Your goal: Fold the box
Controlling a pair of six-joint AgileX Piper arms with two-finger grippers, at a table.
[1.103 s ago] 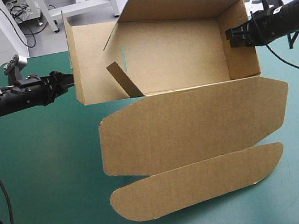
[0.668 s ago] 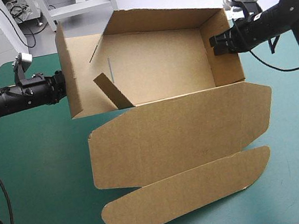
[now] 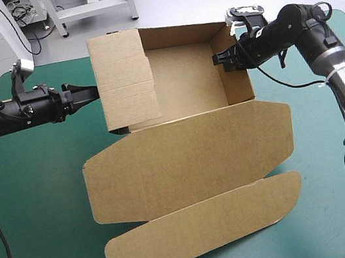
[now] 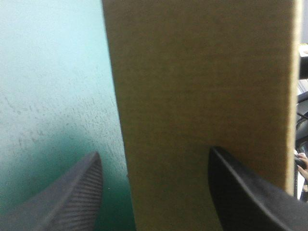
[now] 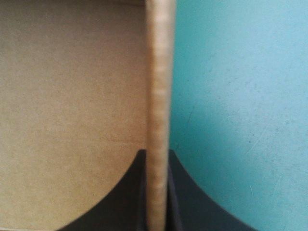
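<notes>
Toward the far edge of the teal-green table cover [image 3: 33,205] sits the brown cardboard box [image 3: 184,80], walls raised, lid flat on the near side. The right gripper [image 3: 222,60] pinches the right wall. The left gripper [image 3: 92,91] is spread wide, the left panel in front of its fingertips.

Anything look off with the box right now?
Yes: the left wall leans inward over the tray floor instead of standing upright, probably mid-fold, with the open left gripper at its outer edge. The whole box also sits skewed to the table's edges. The right gripper is shut on the right wall. No tears visible.
</notes>
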